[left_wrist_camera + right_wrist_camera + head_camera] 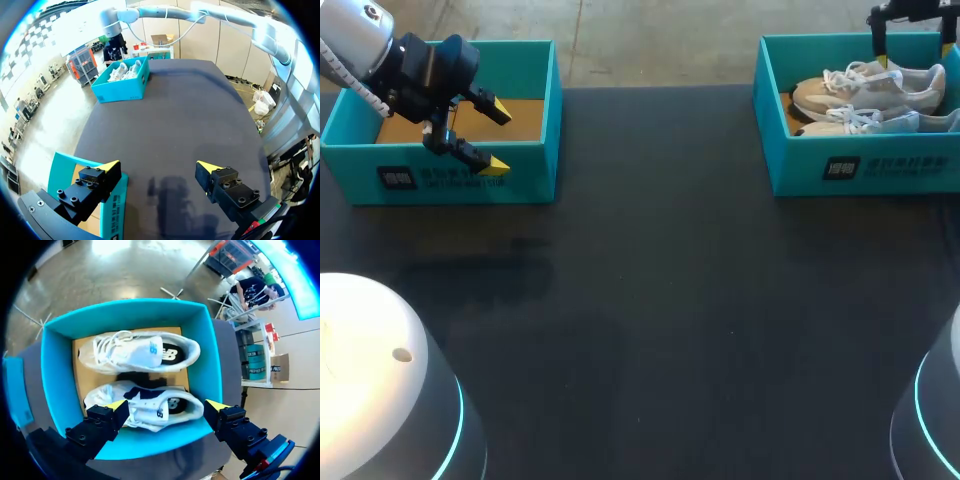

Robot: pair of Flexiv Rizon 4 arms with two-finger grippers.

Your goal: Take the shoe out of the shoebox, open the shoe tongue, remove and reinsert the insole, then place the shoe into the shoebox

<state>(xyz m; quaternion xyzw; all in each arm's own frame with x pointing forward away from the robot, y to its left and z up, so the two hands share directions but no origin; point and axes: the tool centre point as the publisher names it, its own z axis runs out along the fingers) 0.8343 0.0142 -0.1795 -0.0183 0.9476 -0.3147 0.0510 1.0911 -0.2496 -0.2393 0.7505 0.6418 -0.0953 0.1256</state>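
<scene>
A teal shoebox (790,165) stands at the table's back right with two white sneakers lying side by side in it. My right gripper (915,55) hangs open above this box. From the right wrist view, the nearer sneaker (150,407) lies below and between the spread fingers of my right gripper (167,406), and the other sneaker (140,352) lies ahead of it. Neither finger touches a shoe. My left gripper (495,137) stands open over the front wall of a second, empty teal box (535,175) at the back left, holding nothing.
The dark table (670,300) stretches between the two boxes. In the left wrist view the shoebox (122,82) sits far ahead of my left gripper (159,167), with my right arm (112,45) above it. White rounded robot bases (380,380) fill the front corners.
</scene>
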